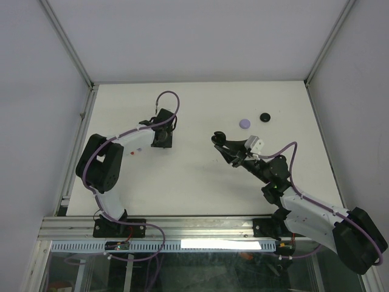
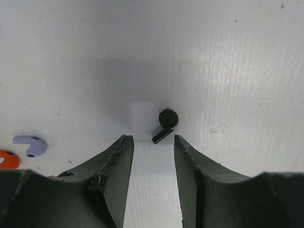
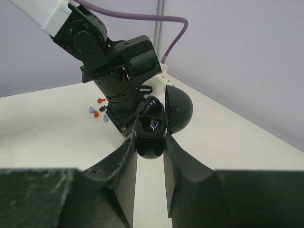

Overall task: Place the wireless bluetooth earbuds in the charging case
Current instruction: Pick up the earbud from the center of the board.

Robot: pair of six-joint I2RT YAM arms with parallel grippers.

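An orange piece (image 2: 6, 158) is cut off by the view's edge and the left gripper (image 2: 152, 138).

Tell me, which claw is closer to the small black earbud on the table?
Left. The left gripper hangs right over the black earbud, which lies just beyond its open jaws. The right gripper is well off to the side, clamped on the open charging case.

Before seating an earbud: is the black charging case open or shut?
Open: the charging case, held between the right fingers, has its lid swung back, showing its glossy inside.
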